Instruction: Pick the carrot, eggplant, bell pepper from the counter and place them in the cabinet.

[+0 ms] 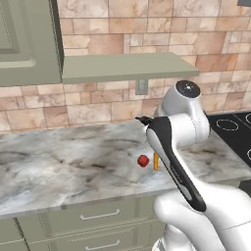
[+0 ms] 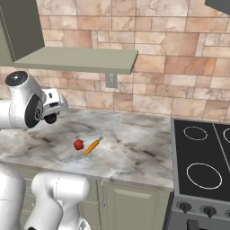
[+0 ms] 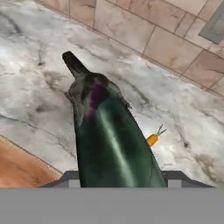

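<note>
Hand view shows the eggplant [image 3: 111, 140] running up from between the fingertips of my end effector [image 3: 118, 177], stem end pointing away, so I read the jaws as partly closed on its thick end and holding it off the table [image 1: 59, 162]. In the left base view the dark stem tip pokes out beside the wrist, above the stone. The carrot [image 2: 91, 147] and the red pepper [image 2: 78, 144] lie side by side on the table near its front edge, not yet handled. My job now, I judge, is carrying the eggplant up to the cabinet [image 1: 29, 44] shelf [image 2: 81, 60]. I'd lift clear first, keep the long body level so it can't swing in the grip, approach the shelf board from the front, and only release once it rests flat
</note>
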